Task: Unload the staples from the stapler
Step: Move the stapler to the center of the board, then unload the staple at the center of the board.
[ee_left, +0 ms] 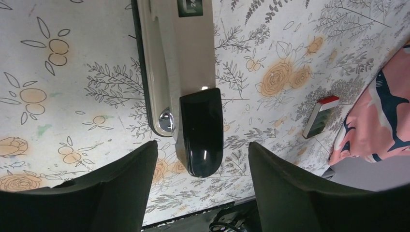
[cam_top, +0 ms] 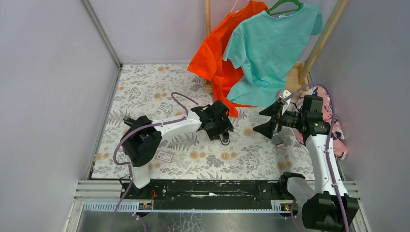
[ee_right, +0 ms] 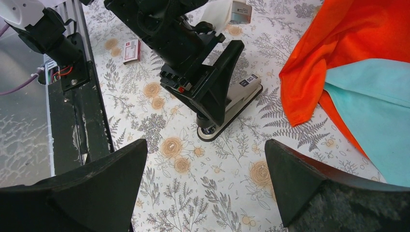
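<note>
The stapler (ee_left: 193,87) lies flat on the flowered cloth, with a silver-grey body and a glossy black end. It also shows in the top view (cam_top: 224,139) and in the right wrist view (ee_right: 238,102). My left gripper (ee_left: 203,147) is open, low over the stapler's black end, with a finger on each side and neither touching it. It shows in the top view (cam_top: 220,128) too. My right gripper (ee_right: 204,145) is open and empty, raised to the right of the stapler (cam_top: 264,120). No staples are in view.
A red-and-white card (cam_top: 165,156) lies near the left arm's base. A small red-topped box (cam_top: 278,140) sits below the right gripper, next to a pink patterned cloth (cam_top: 333,130). An orange shirt (cam_top: 220,53) and a teal shirt (cam_top: 273,48) hang at the back.
</note>
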You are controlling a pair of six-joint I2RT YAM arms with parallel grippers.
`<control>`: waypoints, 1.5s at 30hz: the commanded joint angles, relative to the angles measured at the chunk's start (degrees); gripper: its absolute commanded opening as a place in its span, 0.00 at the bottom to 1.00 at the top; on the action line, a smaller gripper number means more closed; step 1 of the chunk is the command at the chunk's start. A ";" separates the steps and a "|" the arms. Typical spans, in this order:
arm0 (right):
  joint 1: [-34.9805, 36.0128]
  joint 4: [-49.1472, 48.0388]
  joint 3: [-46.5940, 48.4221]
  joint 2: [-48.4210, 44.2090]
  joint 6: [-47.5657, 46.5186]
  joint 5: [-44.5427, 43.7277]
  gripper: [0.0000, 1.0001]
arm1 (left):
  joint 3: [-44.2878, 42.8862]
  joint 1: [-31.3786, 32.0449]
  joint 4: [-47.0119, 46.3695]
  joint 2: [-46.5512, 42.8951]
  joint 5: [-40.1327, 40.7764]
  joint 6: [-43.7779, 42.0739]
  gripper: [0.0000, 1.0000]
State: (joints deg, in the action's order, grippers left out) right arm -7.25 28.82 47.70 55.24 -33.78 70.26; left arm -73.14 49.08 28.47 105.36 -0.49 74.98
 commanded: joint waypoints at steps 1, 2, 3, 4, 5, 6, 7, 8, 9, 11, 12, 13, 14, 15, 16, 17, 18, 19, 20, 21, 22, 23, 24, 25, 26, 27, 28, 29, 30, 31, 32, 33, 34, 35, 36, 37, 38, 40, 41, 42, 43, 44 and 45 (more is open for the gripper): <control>-0.22 -0.21 0.20 0.43 -1.17 0.65 0.99 | -0.13 0.16 -3.09 -2.27 -0.97 -2.93 0.78; -0.23 -0.17 0.18 0.47 -1.39 0.78 0.99 | 0.95 0.30 -3.96 -3.30 -1.16 -4.04 0.80; -0.23 -0.29 -0.09 0.48 -1.64 1.13 0.99 | 2.34 0.24 -5.28 -4.72 -1.44 -5.52 0.82; -0.23 -0.68 -0.38 0.40 -1.78 1.73 0.99 | 4.06 0.18 -7.29 -6.21 -1.96 -6.95 0.83; -0.23 -1.22 -0.76 0.28 -1.70 2.34 0.99 | 6.49 0.22 -11.14 -8.10 -2.53 -8.81 0.84; -0.23 -2.00 -1.15 0.18 -1.34 3.01 0.99 | 9.01 0.22 -13.11 -9.97 -2.64 -10.82 0.84; -0.23 -2.98 -1.66 0.07 -0.35 3.71 0.99 | 11.47 0.16 -15.57 -11.81 -2.53 -12.78 0.84; -0.23 -4.04 -2.10 -0.08 0.49 4.16 0.99 | 13.91 0.05 -18.93 -13.69 -2.57 -15.02 0.85; -0.23 -5.05 -2.43 -0.17 1.48 4.33 0.99 | 15.95 -0.23 -20.94 -15.93 -2.48 -18.00 0.85; -0.18 -6.37 -2.38 -0.30 3.11 3.54 0.99 | 19.33 -1.09 -23.89 -19.52 -2.39 -23.07 0.85; -0.13 -6.71 -2.06 -0.17 4.08 2.25 0.99 | 20.80 -1.64 -25.12 -21.11 -2.30 -25.70 0.85; 0.01 -7.04 -1.53 0.16 5.26 1.00 0.99 | 22.17 -2.15 -26.12 -22.62 -2.01 -27.79 0.85; 0.75 -7.05 -0.70 0.66 6.26 -0.49 0.99 | 23.99 -3.18 -27.35 -24.02 -1.70 -29.22 0.84; 1.88 -6.50 0.43 1.34 6.80 -2.77 0.99 | 25.49 -4.02 -29.04 -25.41 -1.89 -30.29 0.84; 3.70 -4.84 1.63 2.21 6.46 -5.58 0.99 | 27.25 -5.07 -31.48 -26.67 -2.90 -31.24 0.84; 6.40 -2.86 3.08 3.42 5.04 -9.11 0.99 | 28.93 -6.26 -34.54 -27.72 -4.51 -32.17 0.84; 9.64 -0.85 4.44 4.68 4.00 -13.68 0.99 | 30.70 -7.53 -37.28 -28.76 -6.42 -32.86 0.84; 12.85 0.85 6.07 5.97 3.39 -17.92 0.99 | 32.07 -8.71 -39.64 -29.75 -7.63 -33.11 0.84; 16.00 1.62 7.31 7.34 3.29 -21.85 0.99 | 33.12 -10.20 -41.21 -30.84 -8.63 -33.14 0.84; 18.39 2.27 8.43 9.05 3.22 -24.61 0.99 | 33.90 -11.71 -42.12 -31.97 -10.40 -34.00 0.84; 20.71 2.75 9.52 10.42 3.43 -26.67 0.99 | 34.53 -13.16 -42.67 -33.27 -12.29 -35.17 0.84; 22.84 2.82 10.69 11.72 4.12 -28.69 0.99 | 35.42 -14.10 -42.93 -35.13 -13.08 -36.29 0.84; 25.08 2.94 11.64 12.93 4.75 -30.69 0.99 | 36.57 -14.52 -43.61 -37.26 -12.41 -36.95 0.85; 27.58 3.12 12.67 14.36 5.37 -32.95 0.99 | 38.17 -14.68 -44.94 -40.05 -11.89 -37.53 0.86; 29.93 3.09 13.57 15.76 6.66 -35.34 0.99 | 39.69 -14.78 -46.53 -42.86 -11.86 -37.98 0.91; 32.55 3.47 14.43 17.69 7.86 -37.37 0.99 | 40.71 -14.81 -47.55 -45.32 -11.71 -38.33 0.94; 35.16 3.77 15.29 19.79 9.34 -39.78 0.99 | 41.35 -14.85 -47.71 -48.33 -11.48 -38.85 0.95; 37.59 3.64 16.05 21.68 10.85 -42.29 0.99 | 41.56 -14.88 -46.99 -49.82 -11.18 -39.57 0.96; 39.65 3.35 16.55 23.70 12.06 -44.75 1.00 | 41.63 -14.91 -45.20 -52.11 -9.39 -40.08 0.95; 41.18 2.34 16.81 25.36 13.68 -47.91 0.99 | 42.01 -14.97 -44.36 -53.80 -7.43 -40.82 0.96; 42.58 0.45 16.62 26.83 15.98 -50.55 1.00 | 42.84 -14.98 -44.34 -55.38 -5.14 -41.50 0.99; 43.43 -1.24 16.51 28.34 18.24 -52.82 1.00 | 44.26 -14.98 -44.84 -56.76 -1.39 -41.48 1.00; 44.17 -2.68 16.42 29.79 20.41 -55.02 1.00 | 46.63 -14.98 -45.35 -58.16 2.51 -40.13 1.00; 44.82 -4.03 16.42 31.16 23.58 -56.72 0.99 | 48.60 -14.98 -46.51 -59.43 4.96 -38.62 1.00; 45.38 -5.18 16.50 32.36 26.30 -58.07 0.99 | 50.95 -15.04 -48.28 -60.67 5.31 -37.98 1.00; 46.11 -6.13 16.63 33.50 29.47 -59.58 0.99 | 52.81 -14.98 -49.63 -61.75 5.09 -37.17 1.00; 46.73 -6.97 16.74 34.47 32.36 -61.47 0.99 | 54.19 -14.98 -50.00 -62.62 4.96 -36.25 1.00; 47.62 -8.67 16.99 35.92 36.91 -65.56 0.99 | 56.17 -14.98 -50.59 -64.13 3.99 -35.74 1.00; 47.82 -8.97 17.43 36.76 38.50 -67.13 0.99 | 57.06 -14.97 -50.95 -64.79 3.55 -35.81 1.00; 47.90 -8.63 18.07 37.76 39.51 -67.77 0.99 | 57.87 -14.99 -51.31 -65.32 3.48 -35.76 1.00; 47.98 -8.27 18.76 39.05 40.10 -67.56 0.99 | 58.54 -14.98 -51.58 -66.01 3.56 -35.64 1.00; 48.13 -7.91 19.09 39.68 40.59 -67.48 1.00 | 59.05 -14.98 -51.85 -66.60 3.48 -35.80 1.00; 48.49 -7.72 19.29 41.54 40.66 -67.45 0.95 | 59.47 -14.98 -52.05 -67.20 3.21 -36.12 1.00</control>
State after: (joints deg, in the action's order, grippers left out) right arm 40.18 23.22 63.33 93.73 0.03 7.94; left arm -14.87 34.33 -17.19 40.91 1.32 38.79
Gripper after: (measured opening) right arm 0.995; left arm 0.998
